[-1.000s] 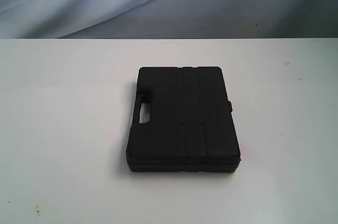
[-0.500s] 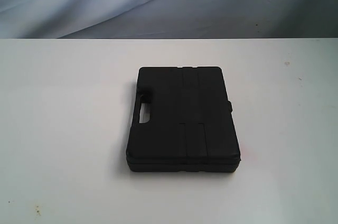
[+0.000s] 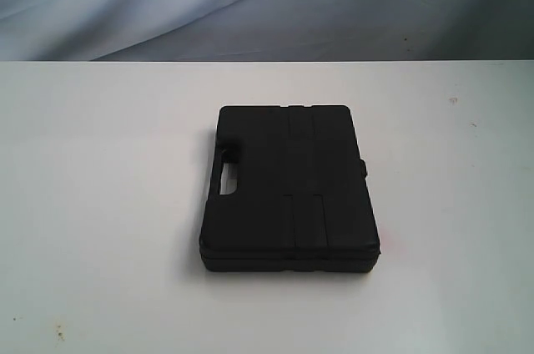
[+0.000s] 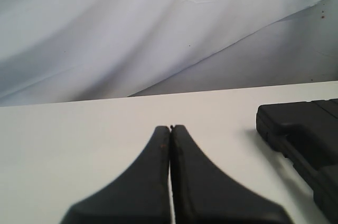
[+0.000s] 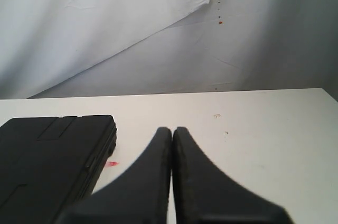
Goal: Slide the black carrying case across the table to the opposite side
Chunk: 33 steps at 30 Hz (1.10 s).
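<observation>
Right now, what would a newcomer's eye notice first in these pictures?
A black carrying case lies flat and closed near the middle of the white table, handle opening on the exterior view's left. The left gripper and right gripper are both shut, empty, apart from the case.

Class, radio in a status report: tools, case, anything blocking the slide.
Left tool and right tool shut, empty. Case flat on table, centre, untouched. Nothing blocks it.
</observation>
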Tool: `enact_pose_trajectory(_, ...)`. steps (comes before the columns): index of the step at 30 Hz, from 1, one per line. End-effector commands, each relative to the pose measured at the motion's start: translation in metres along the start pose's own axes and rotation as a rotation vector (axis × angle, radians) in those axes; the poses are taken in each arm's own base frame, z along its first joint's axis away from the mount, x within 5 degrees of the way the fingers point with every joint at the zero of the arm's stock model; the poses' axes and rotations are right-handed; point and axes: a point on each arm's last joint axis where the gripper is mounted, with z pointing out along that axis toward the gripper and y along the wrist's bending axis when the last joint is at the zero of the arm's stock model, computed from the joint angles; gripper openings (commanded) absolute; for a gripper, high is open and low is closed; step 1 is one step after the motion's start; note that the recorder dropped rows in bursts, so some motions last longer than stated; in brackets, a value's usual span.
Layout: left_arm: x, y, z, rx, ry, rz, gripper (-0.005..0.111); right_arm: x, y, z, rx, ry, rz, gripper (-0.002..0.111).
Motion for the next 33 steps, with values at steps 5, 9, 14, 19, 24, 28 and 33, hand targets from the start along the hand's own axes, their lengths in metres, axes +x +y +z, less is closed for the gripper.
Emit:
enact_pose_trajectory(5, -0.015, 0.0, -0.002, 0.003, -0.185, -0.016, 0.0, 0.0, -0.001, 0.0, 0.009, -0.011, -0.018, 0.0)
enact_pose_trajectory(9, -0.021, 0.0, -0.003, 0.011, -0.168, -0.137, 0.0, 0.0, -0.001, 0.0, 0.009, -0.011, -0.018, 0.0)
enact_pose_trajectory(14, -0.05, 0.001, -0.011, 0.006, -0.179, -0.141, 0.0, 0.0, -0.001, 0.0, 0.009, -0.011, -0.018, 0.0)
enact_pose_trajectory(19, -0.084, 0.001, -0.004, 0.029, -0.15, -0.276, 0.0, 0.0, -0.001, 0.0, 0.009, -0.011, -0.018, 0.0)
enact_pose_trajectory(24, -0.112, -0.002, 0.014, 0.056, 0.024, -0.409, 0.0, 0.0, -0.001, 0.0, 0.009, -0.011, -0.018, 0.0)
enact_pose_trajectory(28, -0.128, -0.005, 0.034, 0.056, 0.182, -0.394, 0.0, 0.0, -0.001, 0.0, 0.009, -0.011, -0.018, 0.0)
enact_pose_trajectory(33, -0.151, -0.01, 0.054, 0.109, 0.248, -0.41, 0.0, 0.0, -0.001, 0.0, 0.009, -0.011, -0.018, 0.0)
